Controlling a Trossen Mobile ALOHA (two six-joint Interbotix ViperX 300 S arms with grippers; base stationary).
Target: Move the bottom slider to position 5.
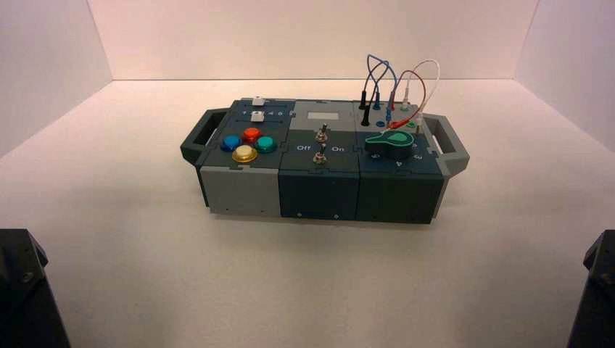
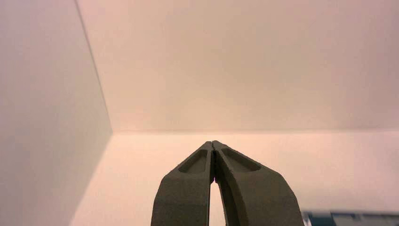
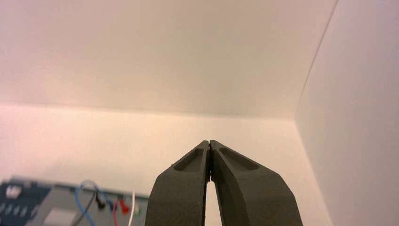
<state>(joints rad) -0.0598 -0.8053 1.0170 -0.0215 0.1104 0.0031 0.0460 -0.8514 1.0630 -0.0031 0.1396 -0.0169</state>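
The box (image 1: 319,192) stands in the middle of the white floor in the high view. The bottom slider (image 1: 257,116), a small white square knob, sits on the box's far-left panel, on the nearer of two tracks, with tiny white marks to its right. They are numbers rising to the right, so position 5 is to the knob's right. The twin white knob (image 1: 257,101) lies just behind it. My left gripper (image 2: 213,143) and right gripper (image 3: 209,142) are both shut and empty, moving high above the floor, pointing at the far wall.
Four coloured buttons (image 1: 248,142) sit in front of the sliders, two toggle switches (image 1: 320,145) mid-box, a green knob (image 1: 386,140) and looped wires (image 1: 391,87) at the right. The box has side handles (image 1: 197,138). White walls enclose the area. The arm bases (image 1: 22,290) fill the near corners.
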